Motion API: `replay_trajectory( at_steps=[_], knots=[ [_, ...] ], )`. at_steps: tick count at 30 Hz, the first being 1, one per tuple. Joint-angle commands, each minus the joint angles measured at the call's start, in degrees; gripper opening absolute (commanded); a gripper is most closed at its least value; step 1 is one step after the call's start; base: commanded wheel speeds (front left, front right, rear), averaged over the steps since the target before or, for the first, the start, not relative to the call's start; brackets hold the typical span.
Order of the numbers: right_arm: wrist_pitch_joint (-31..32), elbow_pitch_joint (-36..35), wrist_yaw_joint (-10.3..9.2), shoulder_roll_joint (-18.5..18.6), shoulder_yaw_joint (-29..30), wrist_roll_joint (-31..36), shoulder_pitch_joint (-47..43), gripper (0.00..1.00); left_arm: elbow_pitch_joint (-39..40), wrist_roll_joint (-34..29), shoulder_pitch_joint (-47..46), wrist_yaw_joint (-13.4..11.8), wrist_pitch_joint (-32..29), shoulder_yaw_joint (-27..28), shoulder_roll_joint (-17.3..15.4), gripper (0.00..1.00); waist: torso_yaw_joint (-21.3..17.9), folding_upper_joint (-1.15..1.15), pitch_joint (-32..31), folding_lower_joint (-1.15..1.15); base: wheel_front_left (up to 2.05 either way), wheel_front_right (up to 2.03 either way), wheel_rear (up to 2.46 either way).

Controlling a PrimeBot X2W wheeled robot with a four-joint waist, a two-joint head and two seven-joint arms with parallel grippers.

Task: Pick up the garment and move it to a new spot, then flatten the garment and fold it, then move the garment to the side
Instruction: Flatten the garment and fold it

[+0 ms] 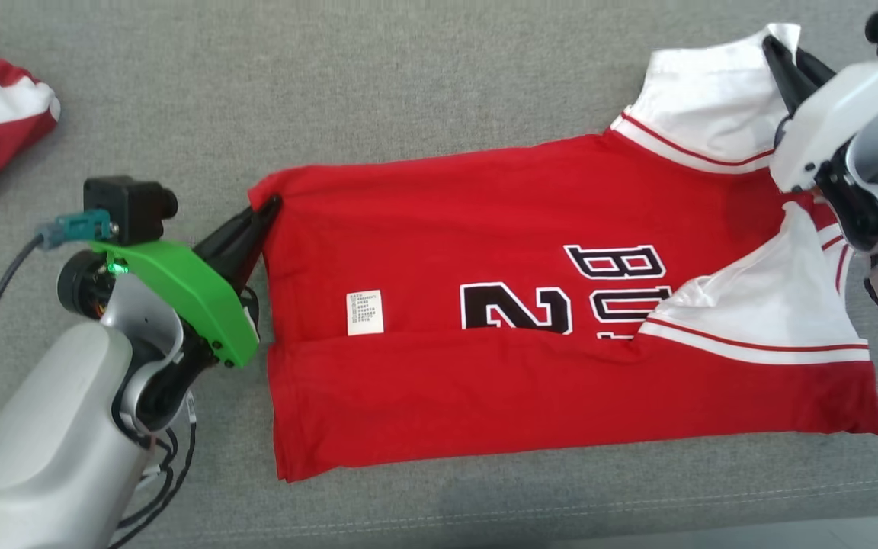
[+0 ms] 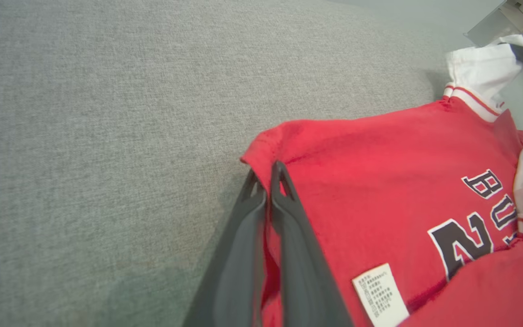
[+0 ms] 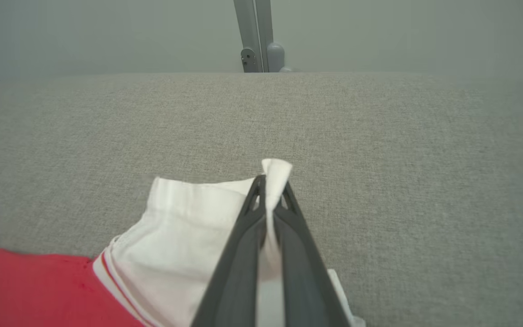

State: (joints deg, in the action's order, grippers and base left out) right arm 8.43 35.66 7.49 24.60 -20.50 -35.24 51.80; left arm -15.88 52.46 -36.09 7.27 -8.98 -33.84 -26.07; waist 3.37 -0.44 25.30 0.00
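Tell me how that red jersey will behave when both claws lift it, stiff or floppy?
Probably floppy: the red jersey lies in soft folds, so its middle should sag between the left claw on its red corner and the right claw on the white sleeve. Likely light, since the cloth pinches thin. The folded lower flap may fall open.

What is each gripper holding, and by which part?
Both hold the red jersey: the left gripper pinches its red hem corner, the right gripper pinches its white sleeve edge.
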Motion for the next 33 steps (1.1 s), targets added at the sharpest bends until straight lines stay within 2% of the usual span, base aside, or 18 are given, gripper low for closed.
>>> replay_trajectory(
  at_steps=[1,6,12,17,22,23,24,25,29,33],
  knots=[
    [-0.9,-1.5,0.0,0.9,-0.2,-1.1,-1.9,0.0,0.6,0.2,1.6,-0.4,0.6,0.2,-0.4,0.0,-1.4,0.44,-3.4,0.0,0.0,0.0,0.0],
    [-3.2,-7.4,0.0,2.7,-0.6,-3.7,-8.8,0.0,3.1,1.0,7.4,-1.7,2.0,0.2,-1.2,0.0,-2.9,0.44,-7.7,0.0,0.0,0.0,0.0],
    [-3.5,-16.7,0.0,4.3,0.7,-5.7,-20.7,0.0,8.1,2.0,16.3,-5.4,3.7,0.7,-3.2,0.0,-4.6,0.44,-12.3,0.0,0.0,0.0,0.0],
    [-2.8,-22.8,0.0,2.6,3.2,-5.7,-32.0,0.0,12.7,4.0,24.1,-8.5,5.2,2.0,-4.3,0.0,-6.1,0.44,-13.8,0.0,0.0,0.0,0.0],
    [-2.2,-23.2,0.01,0.1,3.6,-3.2,-37.9,0.0,15.0,5.1,29.8,-10.4,5.8,1.4,-4.4,0.0,-7.6,0.44,-14.1,0.0,0.0,0.0,0.0],
    [-2.2,-22.7,0.0,-0.4,3.3,-2.3,-38.4,0.0,14.9,5.1,30.7,-10.9,6.3,1.3,-4.1,0.31,-7.8,0.44,-14.2,0.0,0.0,0.0,0.0],
    [-2.3,-22.3,0.0,-0.6,2.8,-1.4,-38.6,0.45,14.6,5.2,31.5,-11.4,6.8,1.4,-3.7,0.66,-8.0,0.44,-14.3,0.0,0.0,0.0,0.0],
    [-2.4,-21.9,0.0,-0.7,2.6,-0.6,-38.7,1.0,14.1,5.0,32.2,-11.8,7.0,1.1,-3.7,1.0,-8.2,0.44,-14.4,0.0,0.0,0.0,0.0],
    [-1.4,-21.3,0.0,-1.1,1.9,0.4,-38.9,1.0,13.3,3.6,33.7,-12.6,8.4,0.8,-3.8,1.0,-8.3,0.44,-14.7,0.0,0.0,0.0,0.0],
    [-1.0,-22.6,0.0,0.5,4.1,1.1,-39.4,1.0,12.5,1.6,36.8,-15.8,13.9,2.7,-3.4,1.0,-8.4,0.44,-15.9,0.0,0.0,0.0,0.0]
  ],
)
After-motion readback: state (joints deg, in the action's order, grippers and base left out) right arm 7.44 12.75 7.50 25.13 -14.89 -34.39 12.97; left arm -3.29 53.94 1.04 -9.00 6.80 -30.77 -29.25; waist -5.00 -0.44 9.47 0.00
